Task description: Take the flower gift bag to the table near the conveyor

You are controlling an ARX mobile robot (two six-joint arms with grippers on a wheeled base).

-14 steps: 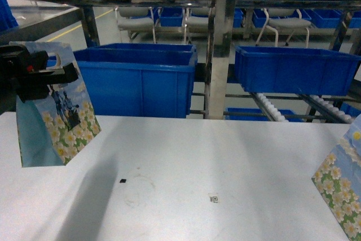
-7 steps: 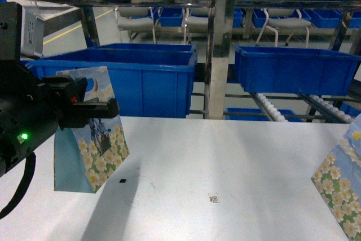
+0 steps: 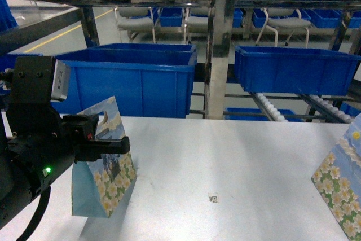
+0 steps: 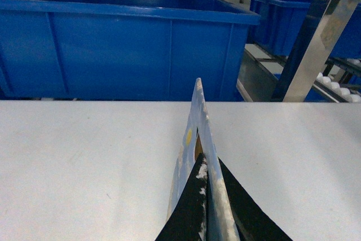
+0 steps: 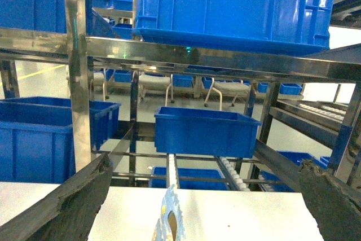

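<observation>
A flower gift bag (image 3: pixel 107 176), blue with white daisies, hangs at the left over the white table (image 3: pixel 237 156). My left gripper (image 3: pixel 115 144) is shut on its top edge. Whether the bag's base touches the table I cannot tell. In the left wrist view the bag's thin top edge (image 4: pixel 197 119) runs up from between my black fingers (image 4: pixel 186 218), with the left gripper (image 4: pixel 207 198) pinching it. My right gripper (image 5: pixel 206 165) is open, its fingers (image 5: pixel 73 201) wide apart, and a second flower bag's top edge (image 5: pixel 167 218) stands low between them. The conveyor (image 3: pixel 269 107) with white rollers is behind the table.
Large blue bins (image 3: pixel 141 80) (image 3: pixel 293 69) sit on the steel racking just past the table's far edge. The second flower bag (image 3: pixel 341 193) stands at the table's right edge. A small black code mark (image 3: pixel 214 198) is on the tabletop. Chairs stand far behind.
My left arm has carried the flower bag rightward and lower over the table, nearer the camera. The bag at the right edge has not moved.
</observation>
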